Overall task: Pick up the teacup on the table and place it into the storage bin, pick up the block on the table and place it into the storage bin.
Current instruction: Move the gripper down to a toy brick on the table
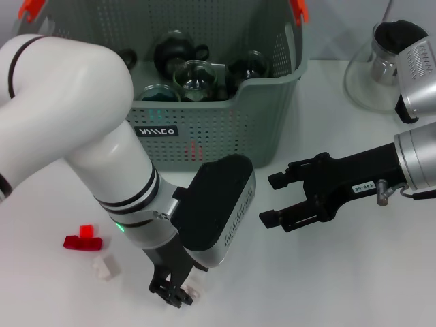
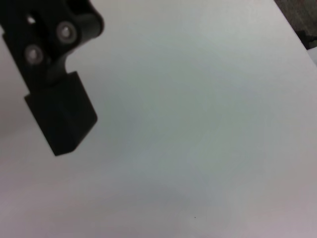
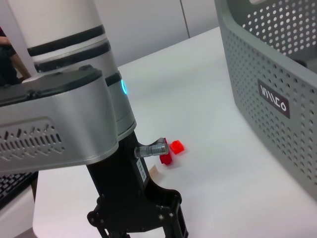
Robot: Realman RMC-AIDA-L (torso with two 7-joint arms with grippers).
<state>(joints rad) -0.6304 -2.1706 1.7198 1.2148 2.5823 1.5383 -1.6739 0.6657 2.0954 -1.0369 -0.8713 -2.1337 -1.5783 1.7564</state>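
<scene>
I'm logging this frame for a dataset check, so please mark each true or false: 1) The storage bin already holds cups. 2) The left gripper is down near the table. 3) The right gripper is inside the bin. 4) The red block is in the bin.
1) True: the storage bin holds several glass cups.
2) True: the left gripper is low over the table, beside a pale block.
3) False: the right gripper hovers open in front of the bin, outside it.
4) False: the red block lies on the table.

Left gripper [image 1: 176,291] fingertips hide small pale thing, perhaps block.
</scene>
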